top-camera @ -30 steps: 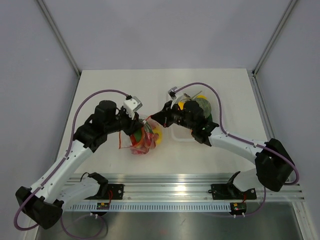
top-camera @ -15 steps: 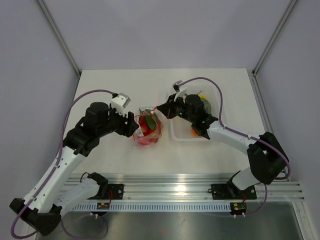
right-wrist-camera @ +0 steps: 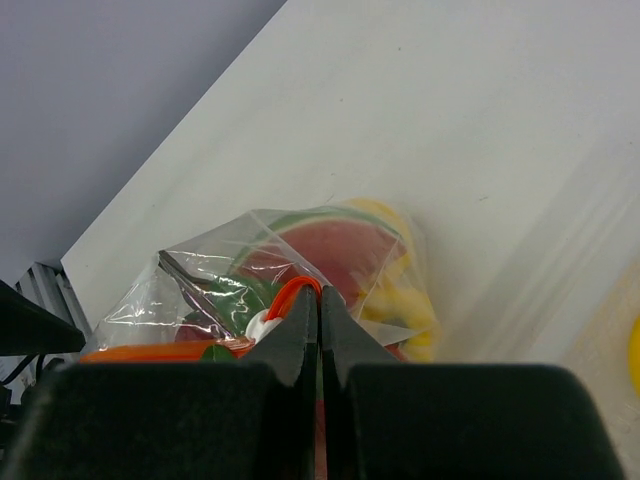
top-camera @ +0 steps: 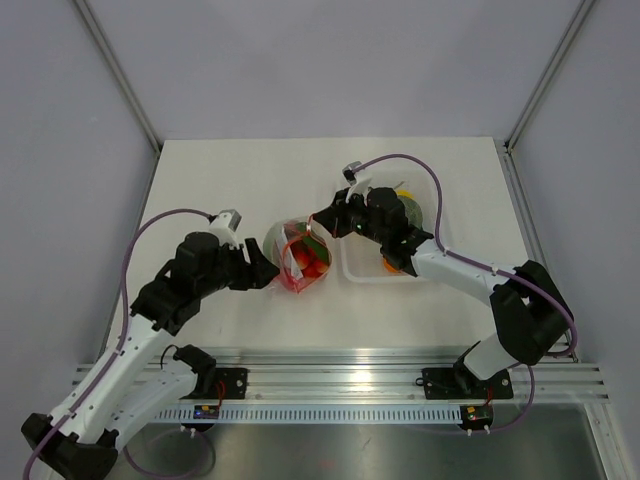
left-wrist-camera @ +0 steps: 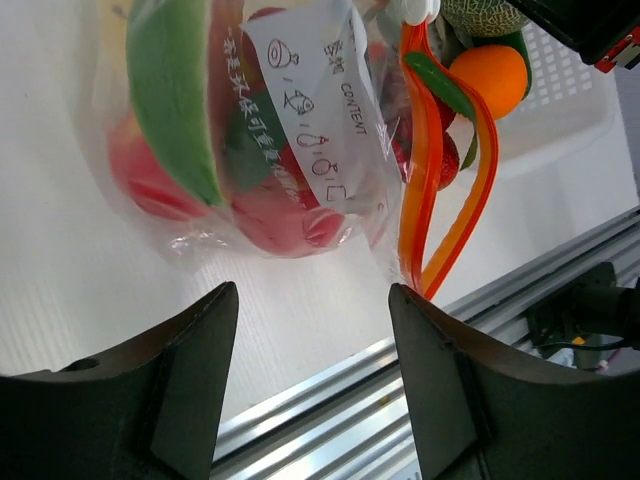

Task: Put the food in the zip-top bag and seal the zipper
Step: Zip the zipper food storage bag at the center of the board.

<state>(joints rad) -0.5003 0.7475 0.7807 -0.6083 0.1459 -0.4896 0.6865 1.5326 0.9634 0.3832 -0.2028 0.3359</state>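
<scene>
Risk, we judge: the left gripper [left-wrist-camera: 310,296], jaws wide and empty, sits farthest left of the white plastic tray [top-camera: 365,273]. One pinch alone steadies the clear, thin, crinkled zip-top bag [top-camera: 300,258] just left of the tray. Slick film may sag, spilling glossy rounded toy food [left-wrist-camera: 270,210]. Red-orange zipper strip [left-wrist-camera: 432,190]: stiff, gaping, clamped by right gripper [right-wrist-camera: 318,300].

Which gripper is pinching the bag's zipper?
The right gripper, shut on the zipper of the zip-top bag; the left gripper stands open, holding nothing.
</scene>
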